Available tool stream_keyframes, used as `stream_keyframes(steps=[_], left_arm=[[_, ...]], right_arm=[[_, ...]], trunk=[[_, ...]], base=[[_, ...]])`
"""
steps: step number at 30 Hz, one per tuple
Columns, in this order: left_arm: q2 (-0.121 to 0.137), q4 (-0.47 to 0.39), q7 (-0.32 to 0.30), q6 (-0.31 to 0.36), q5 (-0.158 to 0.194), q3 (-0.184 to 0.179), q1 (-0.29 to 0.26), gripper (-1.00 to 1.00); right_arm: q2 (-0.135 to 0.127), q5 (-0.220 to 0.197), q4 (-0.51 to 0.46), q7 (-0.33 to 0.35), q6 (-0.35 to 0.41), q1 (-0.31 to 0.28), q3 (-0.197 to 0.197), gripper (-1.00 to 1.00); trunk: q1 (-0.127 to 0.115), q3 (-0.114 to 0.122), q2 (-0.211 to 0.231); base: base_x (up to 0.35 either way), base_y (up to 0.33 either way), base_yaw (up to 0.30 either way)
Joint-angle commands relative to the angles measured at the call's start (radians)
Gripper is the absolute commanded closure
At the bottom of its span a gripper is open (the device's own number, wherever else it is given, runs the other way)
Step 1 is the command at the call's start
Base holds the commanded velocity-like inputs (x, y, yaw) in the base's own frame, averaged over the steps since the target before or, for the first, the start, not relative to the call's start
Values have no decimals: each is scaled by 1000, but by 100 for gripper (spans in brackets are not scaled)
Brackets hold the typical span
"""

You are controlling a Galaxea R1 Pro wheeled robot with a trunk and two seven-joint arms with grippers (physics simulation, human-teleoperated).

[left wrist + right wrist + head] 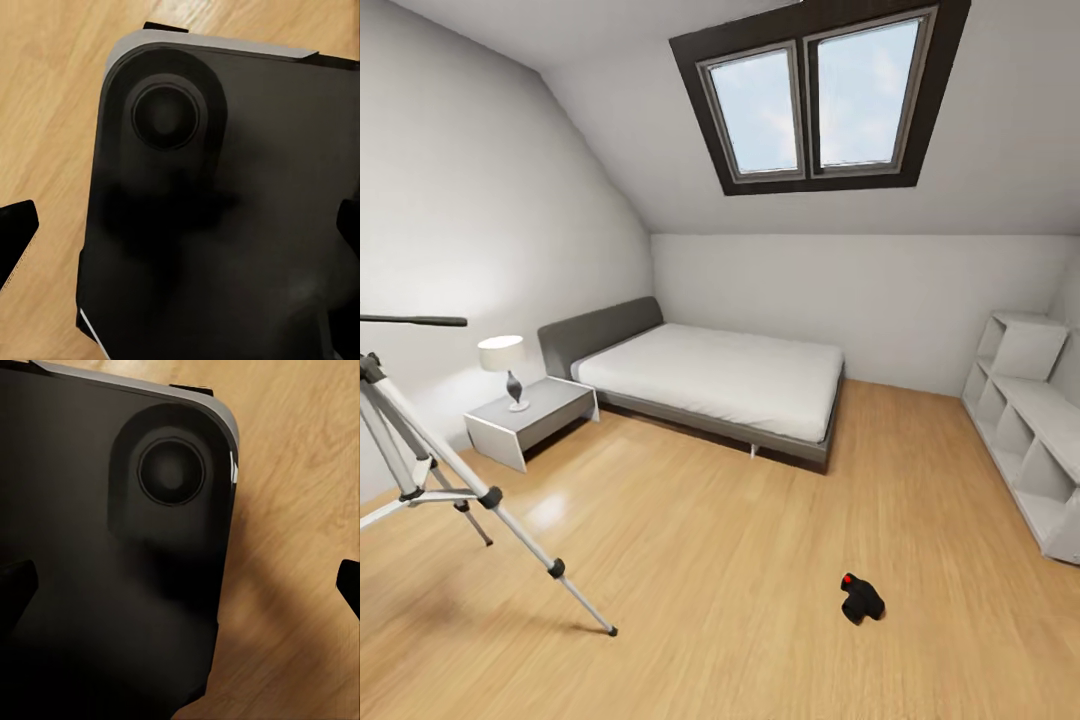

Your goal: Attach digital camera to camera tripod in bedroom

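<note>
The location is an attic bedroom in a home. A grey-framed bed [725,385] with a white mattress stands mid-frame, a nightstand [530,420] with lamp [505,368] at left. A skylight [820,95] occupies the sloped ceiling, top.

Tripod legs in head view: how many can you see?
3. One leg runs out to a foot on the floor mid-left; one ends behind it; one runs off the left edge. The tripod is cut off there, so parts may be hidden.
</note>
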Motion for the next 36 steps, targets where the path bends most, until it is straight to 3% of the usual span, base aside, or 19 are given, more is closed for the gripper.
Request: stream_keyframes(steps=[1, 5, 15, 27, 36], left_arm=[[0, -2, 0, -1, 8, 0, 1, -100], [2, 1, 1, -1, 14, 5, 1, -100], [6, 4, 2, -1, 127, 52, 1, -100], [5, 2, 2, -9, 145, 56, 1, -100], [4, 9, 2, -75, 144, 54, 1, -100]], right_arm=[[0, 10, 0, -1, -3, 0, -3, -100], [-1, 9, 0, -1, -3, 0, -4, -100], [0, 8, 0, -2, -3, 0, -5, -100], [0, 8, 0, -2, -3, 0, -6, -100], [0, 8, 0, -2, -3, 0, -6, -100]], trunk=[[0, -1, 0], [0, -1, 0], [0, -1, 0], [0, -1, 0], [0, -1, 0]], base=[[0, 0, -296], [0, 0, -296], [0, 0, -296], [0, 0, -296], [0, 0, -296]])
